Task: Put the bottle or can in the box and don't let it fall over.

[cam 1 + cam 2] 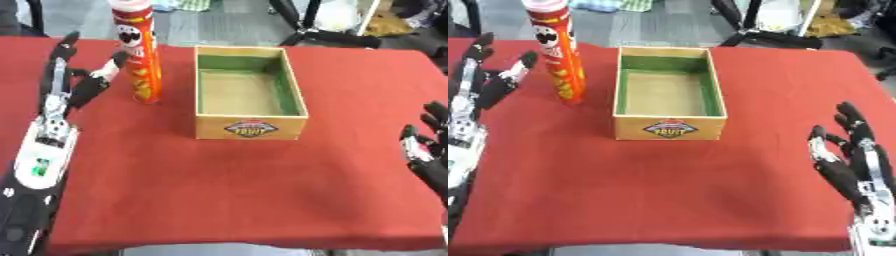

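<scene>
Tall red cardboard crisp can [140,60] upright, upper left, beside open wooden box [249,125]. Left hand [74,82] fingers spread, just short. Right hand [850,160] idle, splayed, lower right. Likely light, top-heavy, slick: best gripped mid-body.

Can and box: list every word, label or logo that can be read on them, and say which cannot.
can: a mascot face and yellow lettering running down its side, too blurred to read.
box: a diamond-shaped logo on its front wall, its word FRUIT readable, the rest too blurred to read.
Nothing else carries readable text; no other word or number can be quoted.
</scene>
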